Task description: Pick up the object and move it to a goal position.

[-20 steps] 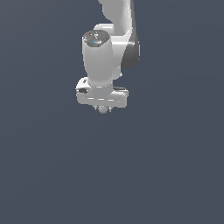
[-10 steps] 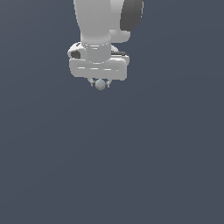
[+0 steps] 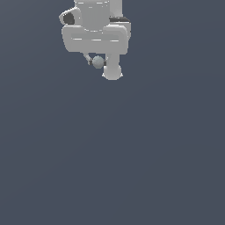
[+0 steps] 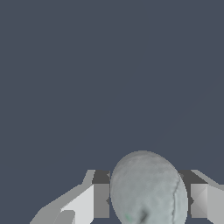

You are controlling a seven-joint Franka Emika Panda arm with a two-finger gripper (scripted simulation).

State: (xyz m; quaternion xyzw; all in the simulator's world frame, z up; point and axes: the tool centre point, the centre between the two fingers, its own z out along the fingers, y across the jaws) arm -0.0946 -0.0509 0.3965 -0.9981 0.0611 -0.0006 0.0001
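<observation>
The object, a tiny pale grey-blue sphere (image 3: 97,62), hangs just under the white hand near the top of the exterior view. My gripper (image 3: 99,63) is shut on it. In the wrist view the sphere (image 4: 148,188) fills the gap between the two fingers (image 4: 101,200), held on both sides. A white rounded part of the arm (image 3: 112,72) sits right beside the sphere on the exterior view's right. No goal marker shows in either view.
Plain dark grey-blue ground fills both views. The arm's white hand body (image 3: 95,38) reaches the top edge of the exterior view. Nothing else is in view.
The hand has moved up in the exterior view, carrying the sphere with it. The sphere stays between the fingers.
</observation>
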